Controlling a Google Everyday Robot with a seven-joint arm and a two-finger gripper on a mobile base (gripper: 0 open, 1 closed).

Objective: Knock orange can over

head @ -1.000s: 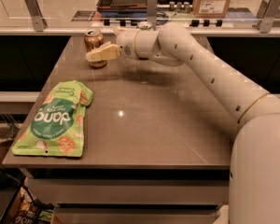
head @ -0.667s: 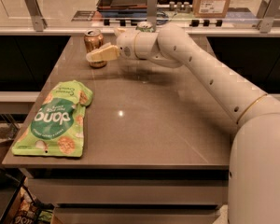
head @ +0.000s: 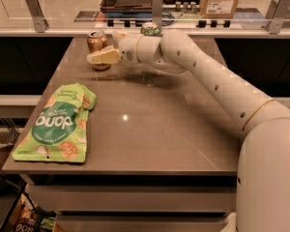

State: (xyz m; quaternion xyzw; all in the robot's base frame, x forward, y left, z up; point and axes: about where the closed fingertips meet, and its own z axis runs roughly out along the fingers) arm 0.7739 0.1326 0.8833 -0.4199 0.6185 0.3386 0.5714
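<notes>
The orange can [head: 97, 41] stands upright near the far left corner of the brown table [head: 150, 124]. Its silver top shows. My gripper [head: 104, 56] reaches in from the right, and its pale yellow tip lies across the front of the can's lower half, touching it or just in front of it. The white arm [head: 208, 81] stretches from the lower right across the table's far side.
A green can [head: 150, 29] stands at the far edge, mostly hidden behind my wrist. A green snack bag [head: 58, 124] lies flat at the front left. A railing, a dark tray and a cardboard box [head: 221, 1] are beyond the table.
</notes>
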